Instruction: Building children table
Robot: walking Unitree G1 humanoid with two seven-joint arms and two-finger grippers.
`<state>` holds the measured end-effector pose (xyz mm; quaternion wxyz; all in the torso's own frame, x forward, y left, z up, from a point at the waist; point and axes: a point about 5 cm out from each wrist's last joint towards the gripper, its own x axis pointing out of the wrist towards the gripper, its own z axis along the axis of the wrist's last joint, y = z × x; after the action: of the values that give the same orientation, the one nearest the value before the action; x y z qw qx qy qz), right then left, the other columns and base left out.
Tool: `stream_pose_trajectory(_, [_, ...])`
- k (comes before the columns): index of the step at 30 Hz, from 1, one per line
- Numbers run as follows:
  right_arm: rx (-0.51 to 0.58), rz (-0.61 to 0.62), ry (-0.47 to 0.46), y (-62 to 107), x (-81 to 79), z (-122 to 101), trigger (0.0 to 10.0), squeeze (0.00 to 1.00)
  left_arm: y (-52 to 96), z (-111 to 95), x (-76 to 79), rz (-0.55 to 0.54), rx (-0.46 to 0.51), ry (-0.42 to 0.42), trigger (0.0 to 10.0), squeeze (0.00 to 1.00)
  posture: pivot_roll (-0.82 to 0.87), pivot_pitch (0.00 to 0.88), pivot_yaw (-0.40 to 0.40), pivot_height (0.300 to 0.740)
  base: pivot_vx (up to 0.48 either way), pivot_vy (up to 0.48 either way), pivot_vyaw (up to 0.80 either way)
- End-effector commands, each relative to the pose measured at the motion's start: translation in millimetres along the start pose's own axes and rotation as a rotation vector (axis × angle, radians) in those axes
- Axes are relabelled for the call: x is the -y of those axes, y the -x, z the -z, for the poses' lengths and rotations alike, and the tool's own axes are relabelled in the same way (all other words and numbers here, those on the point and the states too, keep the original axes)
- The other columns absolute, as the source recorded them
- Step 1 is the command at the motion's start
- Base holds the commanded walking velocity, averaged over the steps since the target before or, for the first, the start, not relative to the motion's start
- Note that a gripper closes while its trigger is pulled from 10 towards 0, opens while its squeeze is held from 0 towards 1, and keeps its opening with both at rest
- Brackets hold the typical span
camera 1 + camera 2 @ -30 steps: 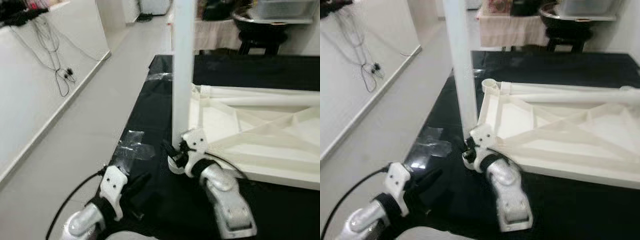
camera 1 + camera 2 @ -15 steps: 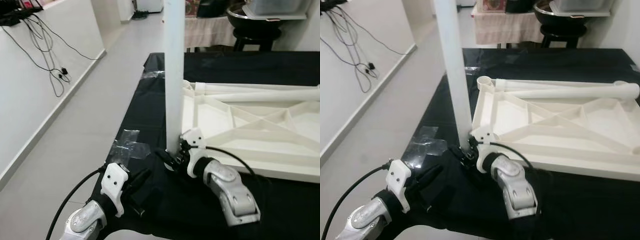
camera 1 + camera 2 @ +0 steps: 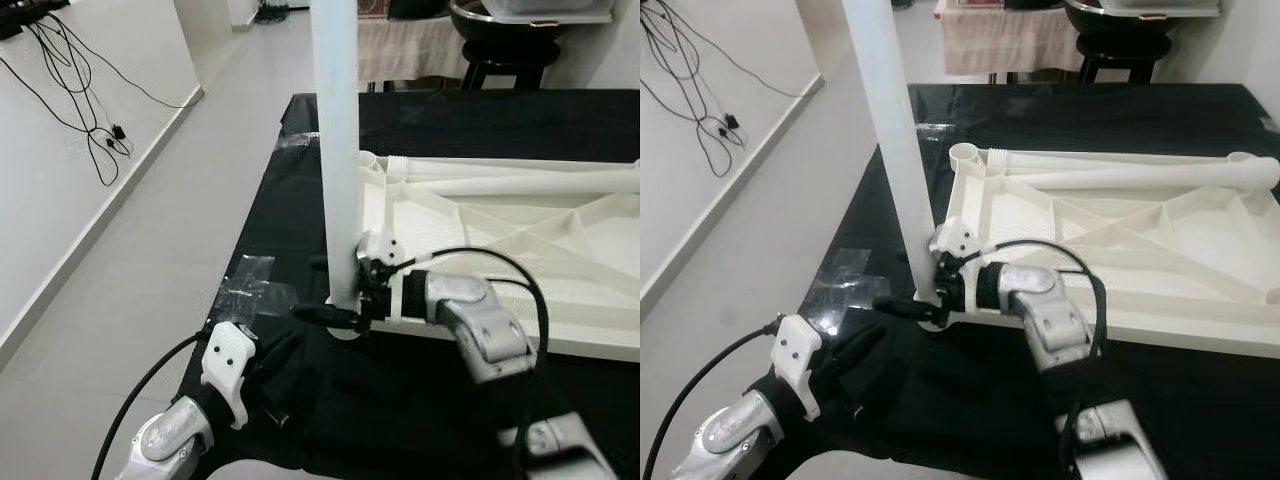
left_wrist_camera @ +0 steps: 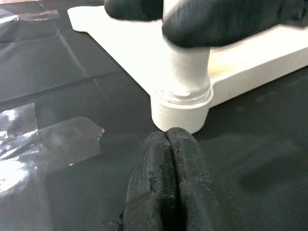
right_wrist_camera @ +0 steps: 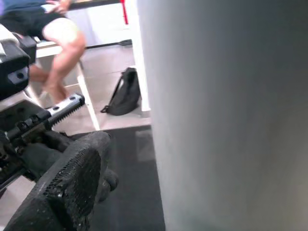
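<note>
A white table top [image 3: 500,230] lies upside down on a black mat [image 3: 300,180]. One white table leg [image 3: 335,150] stands upright in the near left corner socket [image 4: 183,108]. My right gripper [image 3: 325,290] reaches in from the right and is open around the leg just above the socket, one black finger in front, one behind. My left gripper [image 4: 168,187] is shut and empty, low over the mat a short way in front of that corner. Another white leg [image 3: 520,185] lies along the top's far edge.
Clear tape patches [image 3: 255,290] stick to the mat's left edge. Grey floor and a white wall with hanging cables [image 3: 90,110] run along the left. A dark stool [image 3: 500,60] stands beyond the mat. A seated person [image 5: 57,43] and a black backpack [image 5: 122,91] are further off.
My right arm has swung round and now comes at the leg from the right instead of from below, its fingers open around the leg's base. The camera shifted. My left gripper stays put.
</note>
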<state>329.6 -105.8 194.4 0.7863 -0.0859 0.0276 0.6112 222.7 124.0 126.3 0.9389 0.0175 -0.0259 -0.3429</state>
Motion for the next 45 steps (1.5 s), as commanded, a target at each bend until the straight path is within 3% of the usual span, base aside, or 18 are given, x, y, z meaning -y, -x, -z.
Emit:
stream_pose_trajectory(1, [0.01, -0.035, -0.014, -5.5, -2.9, 4, 10.0, 0.0, 3.3, 4, 0.1, -0.007, -0.02, 0.005, 10.0, 0.0, 0.0, 0.134, 0.056, 0.74, 0.0, 0.0, 0.0])
stream_pose_trajectory(4, [0.016, -0.012, -0.033, -5.7, 2.3, 5, 10.0, 0.0, 3.4, 4, 0.3, -0.007, -0.021, 0.005, 10.0, 0.0, 0.0, 0.134, 0.057, 0.74, 0.0, 0.0, 0.0])
stream_pose_trajectory(5, [0.023, 0.006, -0.049, -5.4, 5.9, 6, 4.9, 0.0, 3.6, 4, 0.6, -0.006, -0.022, 0.005, 10.0, 0.0, 0.0, 0.134, 0.059, 0.74, 0.0, 0.0, 0.0])
stream_pose_trajectory(6, [0.023, 0.006, -0.049, -5.4, 5.9, 6, 4.9, 0.0, 3.6, 4, 0.6, -0.006, -0.022, 0.005, 10.0, 0.0, 0.0, 0.134, 0.059, 0.74, 0.0, 0.0, 0.0])
stream_pose_trajectory(7, [0.032, 0.015, -0.063, -4.4, 8.8, 6, 0.0, 0.0, 3.8, 5, 0.8, -0.006, -0.023, 0.005, 10.0, 0.0, 0.0, 0.135, 0.059, 0.74, 0.0, 0.0, 0.0])
stream_pose_trajectory(15, [0.044, 0.059, -0.059, 16.0, 13.3, 11, 0.0, 0.0, 4.0, 4, 1.8, -0.003, -0.023, 0.009, 10.0, 0.0, -0.01, 0.139, 0.06, 0.74, 0.0, 0.0, 0.0])
stream_pose_trajectory(21, [-0.002, 0.325, -0.084, 19.9, 12.1, 26, 0.0, 0.0, 5.6, 4, 1.4, -0.006, -0.021, 0.011, 10.0, 0.0, -0.02, 0.145, 0.053, 0.74, 0.0, 0.0, 0.0])
stream_pose_trajectory(23, [-0.044, 0.6, -0.057, 13.6, 5.2, 39, 0.0, 0.0, 6.6, 3, 0.5, -0.006, -0.021, 0.01, 10.0, 0.0, -0.03, 0.15, 0.05, 0.74, 0.0, 0.0, 0.0])
stream_pose_trajectory(25, [-0.044, 0.6, -0.057, 13.6, 5.2, 39, 0.0, 0.0, 6.6, 3, 0.5, -0.006, -0.021, 0.01, 10.0, 0.0, -0.03, 0.15, 0.05, 0.74, 0.0, 0.0, 0.0])
stream_pose_trajectory(26, [-0.047, 0.698, -0.065, -1.8, -20.8, 45, 0.0, 0.0, 7.0, 3, -0.1, -0.005, -0.021, 0.009, 10.0, 0.0, -0.03, 0.157, 0.05, 0.74, 0.0, 0.0, 0.0])
stream_pose_trajectory(29, [-0.05, 0.839, 0.018, -11.9, -43.8, 35, 0.0, 0.0, 7.1, 3, -1.8, -0.003, -0.022, 0.009, 10.0, 0.0, -0.05, 0.156, 0.069, 0.74, 0.0, 0.0, 0.0])
stream_pose_trajectory(37, [0.005, 0.888, -0.041, -2.4, -21.7, 35, 0.0, 0.0, 3.7, 3, -1.3, 0.007, -0.021, 0.01, 10.0, 0.0, -0.04, 0.15, 0.053, 0.74, 0.0, 0.0, 0.0])
stream_pose_trajectory(38, [0.011, 0.892, -0.039, -1.1, -15.9, 31, 4.3, 0.0, 3.4, 3, -1.6, -0.003, -0.018, 0.009, 10.0, 0.0, -0.04, 0.15, 0.051, 0.74, 0.0, 0.0, 0.0])
stream_pose_trajectory(39, [0.012, 0.902, -0.037, -0.5, -12.9, 27, 4.3, 0.0, 3.3, 3, -1.8, -0.01, -0.015, 0.009, 10.0, 0.0, -0.04, 0.15, 0.051, 0.74, 0.0, 0.0, 0.0])
stream_pose_trajectory(40, [0.013, 0.908, -0.037, -0.2, -11.3, 25, 10.0, 0.0, 3.3, 3, -1.9, -0.015, -0.014, 0.009, 10.0, 0.0, -0.04, 0.15, 0.051, 0.74, 0.0, 0.0, 0.0])
stream_pose_trajectory(42, [0.046, 0.839, -0.057, -4.0, -11.5, 22, 10.0, 0.0, 3.0, 3, -1.8, -0.015, -0.013, 0.008, 10.0, 0.0, -0.04, 0.146, 0.046, 0.74, 0.0, 0.0, 0.0])
stream_pose_trajectory(43, [0.084, 0.718, -0.067, -9.8, -13.2, 16, 10.0, 1.0, 2.7, 3, -1.7, -0.014, -0.013, 0.008, 10.0, 0.0, -0.04, 0.146, 0.046, 0.74, 0.0, 0.0, 0.0])
stream_pose_trajectory(45, [0.116, 0.531, -0.054, -16.6, -19.2, 7, 10.0, 1.0, 2.0, 3, -1.5, -0.011, -0.014, 0.008, 10.0, 0.0, -0.03, 0.141, 0.048, 0.74, 0.0, 0.0, 0.0])
